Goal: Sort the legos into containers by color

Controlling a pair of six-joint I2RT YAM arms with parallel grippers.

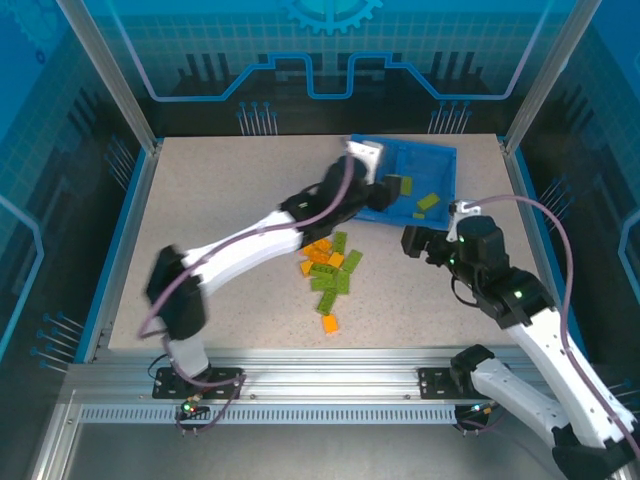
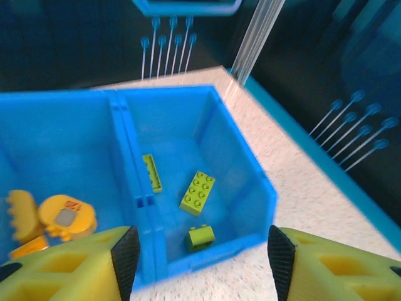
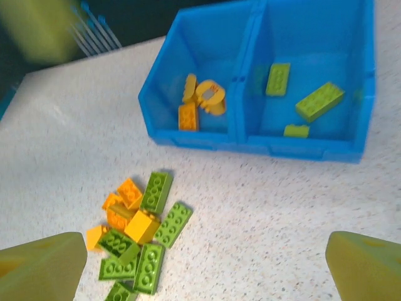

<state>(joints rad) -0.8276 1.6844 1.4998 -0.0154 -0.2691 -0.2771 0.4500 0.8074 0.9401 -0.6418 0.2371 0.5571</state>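
Beneath left gripper (image 2: pixel 202 252), green legos (image 2: pixel 198 192)

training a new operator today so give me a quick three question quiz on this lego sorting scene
1. True or false: the left pincer is shut on a brick.
2. How many lime green bricks lie in the blue tray? A) one B) three C) seven
3. Fill in: the mixed pile of unsorted bricks lies on the ___, outside the tray.

Key
1. False: it is open and empty.
2. B: all three are in one compartment, and the orange pieces are in the other.
3. table
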